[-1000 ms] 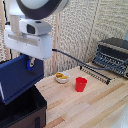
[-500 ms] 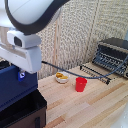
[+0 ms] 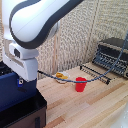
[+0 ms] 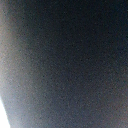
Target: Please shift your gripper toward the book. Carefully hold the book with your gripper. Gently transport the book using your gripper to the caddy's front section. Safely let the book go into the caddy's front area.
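Note:
In the exterior view my gripper (image 3: 20, 82) hangs under the white boxy wrist at the left, one blue fingertip (image 3: 20, 83) showing against the book. The dark navy book (image 3: 9, 91) stands upright in its grip, its lower part down inside the black caddy (image 3: 24, 113) at the lower left corner. The jaws are closed on the book's upper edge. Which compartment the book is in is hidden by the caddy wall. The wrist view shows only a dark blurred surface very close to the lens.
A red cup (image 3: 80, 84) stands on the wooden table (image 3: 85, 107). Behind it lie a small white bowl with yellow pieces in it and a dark wire rack (image 3: 100, 73). A dark toaster oven (image 3: 113, 55) stands at the exterior view's right.
The gripper has moved down and to the exterior view's left with the book, lowering it into the caddy.

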